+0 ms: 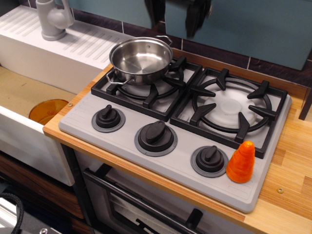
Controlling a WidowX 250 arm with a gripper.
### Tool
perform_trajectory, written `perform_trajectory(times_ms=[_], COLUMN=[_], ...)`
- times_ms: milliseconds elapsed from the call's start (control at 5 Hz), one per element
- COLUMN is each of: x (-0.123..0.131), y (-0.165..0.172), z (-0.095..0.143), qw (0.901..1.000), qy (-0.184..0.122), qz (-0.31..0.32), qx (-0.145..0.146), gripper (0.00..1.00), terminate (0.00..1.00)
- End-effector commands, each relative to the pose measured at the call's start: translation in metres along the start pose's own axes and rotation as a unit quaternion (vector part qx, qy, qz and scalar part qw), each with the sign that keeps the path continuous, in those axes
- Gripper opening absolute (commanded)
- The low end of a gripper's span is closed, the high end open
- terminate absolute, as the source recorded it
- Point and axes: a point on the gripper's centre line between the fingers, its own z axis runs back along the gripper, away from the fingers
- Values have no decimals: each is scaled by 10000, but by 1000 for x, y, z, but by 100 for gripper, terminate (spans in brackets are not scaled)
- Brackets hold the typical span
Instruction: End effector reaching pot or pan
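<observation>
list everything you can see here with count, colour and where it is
pot: 1, shiny steel, on the left burner grate
burner grates: 2, black, back of the grey stove top
knobs: 3, black, along the stove front
carrot-shaped toy: 1, orange, front right corner of the stove
faucet: 1, grey, back left by the sink
dish: 1, orange, in the sink
oven handle: 1, black, below the counter
counter: 1, wood, under the stove
gripper: 1, black, top edge above and behind the pot, fingers apart, touching nothing

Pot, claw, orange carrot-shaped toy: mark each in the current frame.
pot (141, 59): observation image, inner base.
claw (176, 17): observation image, gap between the two fingertips.
orange carrot-shaped toy (241, 162): observation image, mid body.
</observation>
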Motion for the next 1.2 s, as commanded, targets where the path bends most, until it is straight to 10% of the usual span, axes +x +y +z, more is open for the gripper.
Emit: perform_trajectory(times_ms=[0, 400, 1000], x=[8, 18, 6], y=[-7, -19, -1], z=[13, -33, -38], qw=[9981, 9957, 9950], qy=[-598, -912, -979], qz=[176, 115, 36], qx=[33, -134, 215], gripper=[100, 100, 100], terminate=[0, 0, 0])
